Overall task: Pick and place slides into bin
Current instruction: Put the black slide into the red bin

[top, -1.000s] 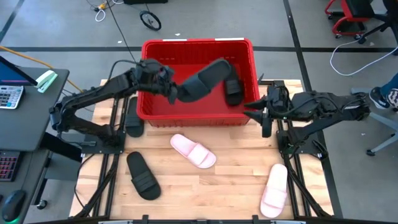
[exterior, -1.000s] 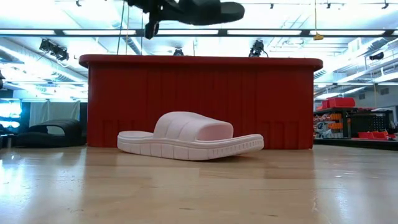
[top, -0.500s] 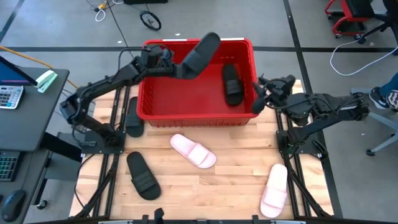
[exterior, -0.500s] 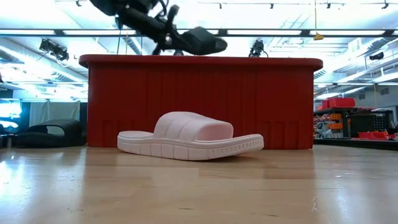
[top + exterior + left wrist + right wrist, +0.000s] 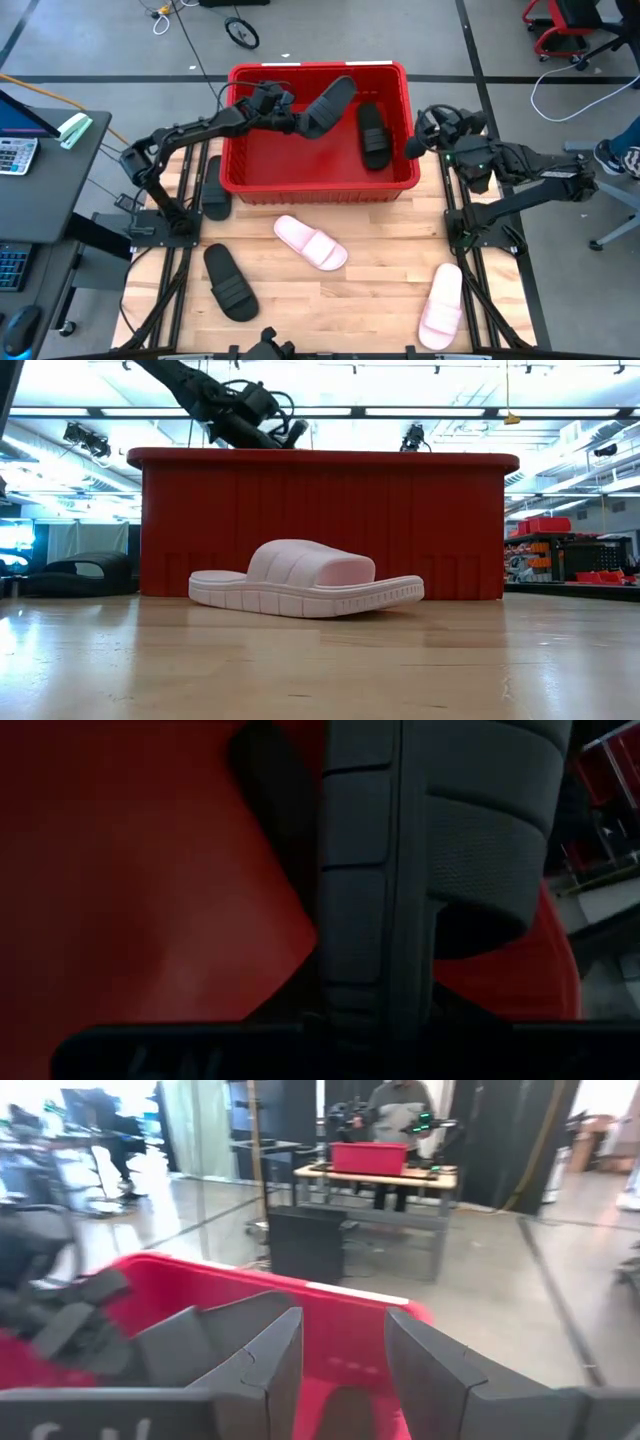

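Black slide [image 5: 326,106], pinched in the left tool [image 5: 290,120], hangs inside the red bin [image 5: 318,181] beside another [image 5: 372,134]. Placing is under way; next, spread the fingers. Right tool [image 5: 416,138] waits agape, empty, at the bin's right rim.

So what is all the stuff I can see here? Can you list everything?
bin: one, red, at the far middle of the table.
black slides: four; one lying in the bin, one held over the bin, one on the table beside the bin's left wall, one near the table's front left.
pink slides: two; one in front of the bin, one at the front right.
table: one, pale wood.
calculator: one, on the side desk at far left.
left gripper: dark, over the bin, shut on the held black slide.
right gripper: dark, open, by the bin's right rim.
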